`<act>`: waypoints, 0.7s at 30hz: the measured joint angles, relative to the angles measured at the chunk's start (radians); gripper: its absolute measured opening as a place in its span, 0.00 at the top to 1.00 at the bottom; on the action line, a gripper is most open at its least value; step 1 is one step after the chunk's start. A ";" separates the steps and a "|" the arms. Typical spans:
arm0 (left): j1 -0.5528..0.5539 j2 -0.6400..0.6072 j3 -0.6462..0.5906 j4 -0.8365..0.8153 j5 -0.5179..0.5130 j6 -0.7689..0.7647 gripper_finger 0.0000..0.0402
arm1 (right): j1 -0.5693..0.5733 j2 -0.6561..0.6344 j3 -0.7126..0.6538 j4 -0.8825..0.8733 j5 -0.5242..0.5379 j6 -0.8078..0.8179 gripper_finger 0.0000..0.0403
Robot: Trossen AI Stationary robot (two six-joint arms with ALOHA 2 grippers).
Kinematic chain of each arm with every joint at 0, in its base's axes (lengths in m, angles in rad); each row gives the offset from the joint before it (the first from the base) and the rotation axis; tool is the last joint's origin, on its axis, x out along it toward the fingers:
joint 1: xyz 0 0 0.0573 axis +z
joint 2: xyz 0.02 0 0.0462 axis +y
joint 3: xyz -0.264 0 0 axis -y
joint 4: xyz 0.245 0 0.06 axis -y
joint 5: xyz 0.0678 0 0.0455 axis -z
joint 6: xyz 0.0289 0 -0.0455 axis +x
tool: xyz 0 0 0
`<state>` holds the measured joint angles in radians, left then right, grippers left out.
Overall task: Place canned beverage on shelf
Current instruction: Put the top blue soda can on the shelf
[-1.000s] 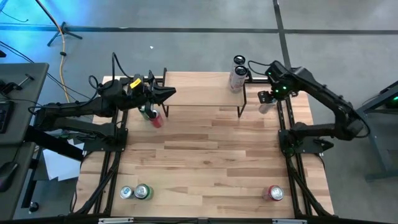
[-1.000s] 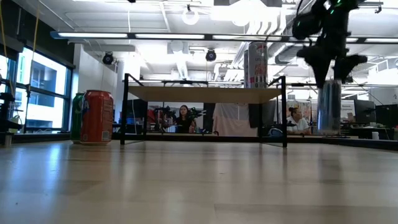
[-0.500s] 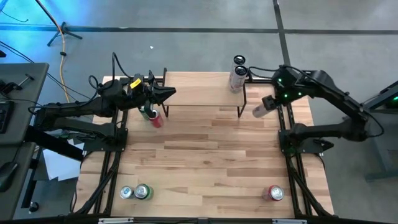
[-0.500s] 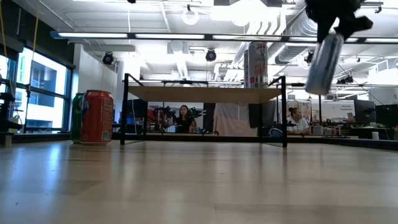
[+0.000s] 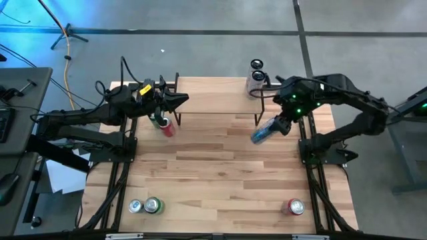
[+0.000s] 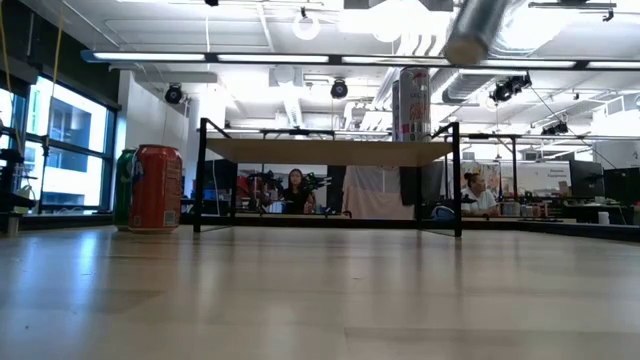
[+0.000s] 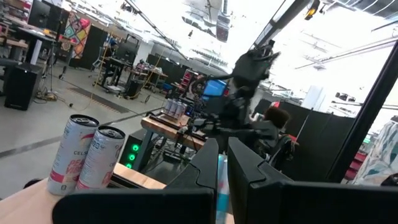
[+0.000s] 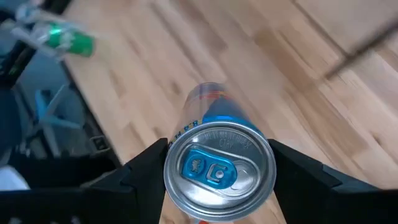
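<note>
The can (image 5: 262,133) is tight in the right gripper (image 5: 279,124), tipped sideways; next, stand it up above the shelf (image 5: 213,100) nearby

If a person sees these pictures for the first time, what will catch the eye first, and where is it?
First, the slim silver-and-blue can held tilted in the air by the right tool, just in front of the shelf's right end. Next, the two tall cans standing on the shelf's far right corner. The left tool waits shut at the shelf's left end, above a red can on the table.
</note>
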<state>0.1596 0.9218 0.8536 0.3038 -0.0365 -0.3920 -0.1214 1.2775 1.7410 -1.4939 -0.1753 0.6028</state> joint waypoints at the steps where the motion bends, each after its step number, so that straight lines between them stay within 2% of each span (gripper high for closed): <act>1: 0.000 0.000 0.000 0.000 0.000 -0.001 1.00 | 0.020 0.022 0.038 0.000 0.000 -0.007 0.44; 7: 0.000 0.000 0.000 0.000 0.037 -0.025 1.00 | 0.083 0.156 0.285 0.001 0.019 -0.068 0.44; 11: 0.000 0.000 0.000 -0.001 0.114 -0.045 1.00 | 0.091 0.243 0.451 0.000 0.060 -0.126 0.44; 15: 0.000 0.000 0.000 -0.002 0.129 -0.058 1.00 | 0.089 0.330 0.603 0.000 0.112 -0.197 0.44; 18: 0.000 0.000 0.000 -0.002 0.132 -0.079 1.00 | 0.081 0.344 0.583 0.071 0.139 -0.236 0.44; 21: 0.000 0.000 0.000 -0.002 0.188 -0.097 1.00 | 0.054 0.363 0.553 0.061 0.175 -0.241 0.44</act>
<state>0.1596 0.9218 0.8539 0.3020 0.1514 -0.4889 -0.0677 1.6401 2.2944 -1.4326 -0.0006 0.3622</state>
